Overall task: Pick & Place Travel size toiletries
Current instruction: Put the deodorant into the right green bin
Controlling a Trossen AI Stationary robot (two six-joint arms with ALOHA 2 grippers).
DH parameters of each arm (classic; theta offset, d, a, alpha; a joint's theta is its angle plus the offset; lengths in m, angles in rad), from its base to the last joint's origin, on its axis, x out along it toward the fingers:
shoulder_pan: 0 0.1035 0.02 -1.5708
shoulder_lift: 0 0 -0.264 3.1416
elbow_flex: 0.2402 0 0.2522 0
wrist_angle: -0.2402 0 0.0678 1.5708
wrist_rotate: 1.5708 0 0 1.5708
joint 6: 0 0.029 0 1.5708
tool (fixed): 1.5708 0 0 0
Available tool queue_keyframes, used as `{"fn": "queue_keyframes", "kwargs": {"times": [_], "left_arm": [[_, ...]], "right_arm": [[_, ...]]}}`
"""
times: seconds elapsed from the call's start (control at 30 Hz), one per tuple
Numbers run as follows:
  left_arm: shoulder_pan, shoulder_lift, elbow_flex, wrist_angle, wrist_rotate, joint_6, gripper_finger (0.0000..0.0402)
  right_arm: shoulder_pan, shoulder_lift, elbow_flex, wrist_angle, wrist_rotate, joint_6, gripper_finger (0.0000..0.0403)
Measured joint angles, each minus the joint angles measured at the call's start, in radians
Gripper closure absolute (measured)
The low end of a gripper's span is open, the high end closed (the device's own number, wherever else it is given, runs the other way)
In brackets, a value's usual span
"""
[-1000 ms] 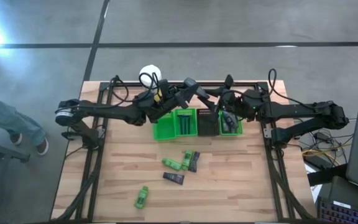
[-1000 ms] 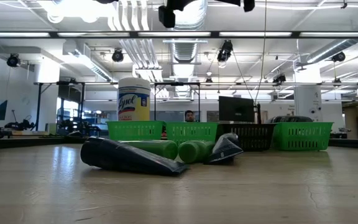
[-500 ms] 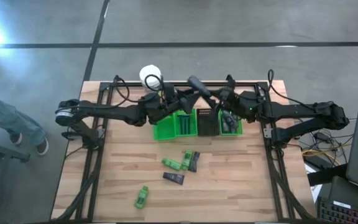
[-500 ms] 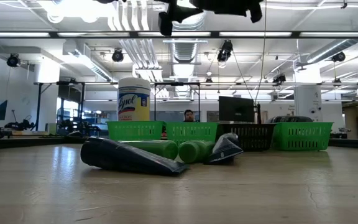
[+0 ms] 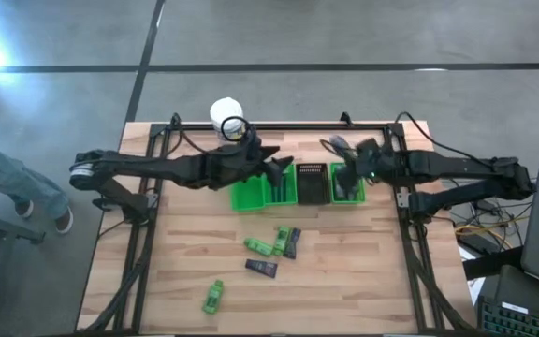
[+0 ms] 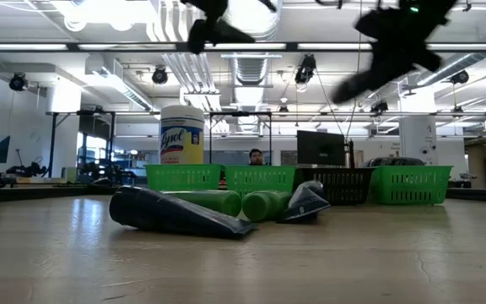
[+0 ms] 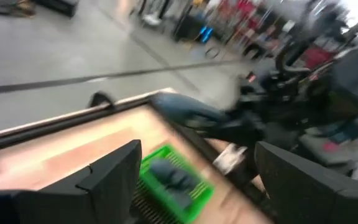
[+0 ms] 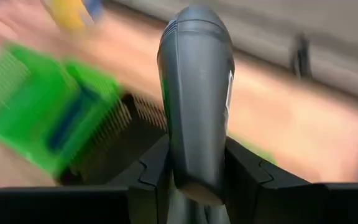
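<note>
We see the right hand (image 8: 194,180) clamped on a dark grey tube (image 8: 196,93) that stands up between its fingers; in the high view this hand (image 5: 337,147) hangs over the back of the table (image 5: 363,281), just above the right green tray (image 5: 347,184), which already holds a dark item. The left hand (image 7: 194,180) has its fingers spread wide with nothing between them, and in the high view it (image 5: 281,167) sits over the middle green tray (image 5: 251,190), where thin dark sticks lie. Between the middle and right green trays stands the black tray (image 5: 313,183), touching both. The remaining toiletries lie loose on the wood in front of the trays: a green bottle (image 5: 258,246) beside a second green bottle (image 5: 281,240) and a dark tube (image 5: 292,242) in a close cluster, another dark tube (image 5: 261,268) just in front of them, and a lone green bottle (image 5: 213,297) well apart toward the near left. In the low view we see the nearest dark tube (image 6: 175,215) lying flat with two green bottles behind it. The white-lidded Lysol jar (image 5: 225,115) stands at the back edge near the left arm, and a person's legs (image 5: 12,183) show on the floor at the far left.
</note>
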Motion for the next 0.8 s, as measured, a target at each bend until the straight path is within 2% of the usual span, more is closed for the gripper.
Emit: {"fn": "queue_keyframes", "kwargs": {"times": [0.07, 0.13, 0.23, 0.3, 0.43, 0.57, 0.8], "left_arm": [[0.001, -0.014, -0.001, -0.059, -0.006, 0.02, 0.0085], [0.001, -0.025, -0.001, -0.097, -0.006, 0.041, 0.0085], [0.0, -0.026, -0.001, -0.111, -0.006, 0.068, 0.0085], [0.0, -0.026, -0.001, -0.121, -0.006, 0.08, 0.0085], [0.001, -0.026, -0.002, -0.135, -0.006, 0.091, 0.0085], [-0.003, -0.026, -0.002, -0.168, -0.004, 0.089, 0.0086], [-0.005, -0.026, -0.002, -0.188, -0.002, 0.086, 0.0087]], "right_arm": [[-0.001, -0.042, -0.048, -0.069, -0.069, 0.108, 0.0303], [-0.002, -0.084, -0.118, -0.056, -0.167, 0.173, 0.0303], [0.0, -0.123, -0.236, 0.066, -0.297, 0.258, 0.0303], [0.006, -0.131, -0.306, 0.173, -0.337, 0.303, 0.0303], [0.019, -0.12, -0.379, 0.295, -0.327, 0.414, 0.0305], [0.037, -0.102, -0.39, 0.271, -0.252, 0.446, 0.0306], [0.039, -0.105, -0.342, 0.165, -0.221, 0.443, 0.0309]]}}
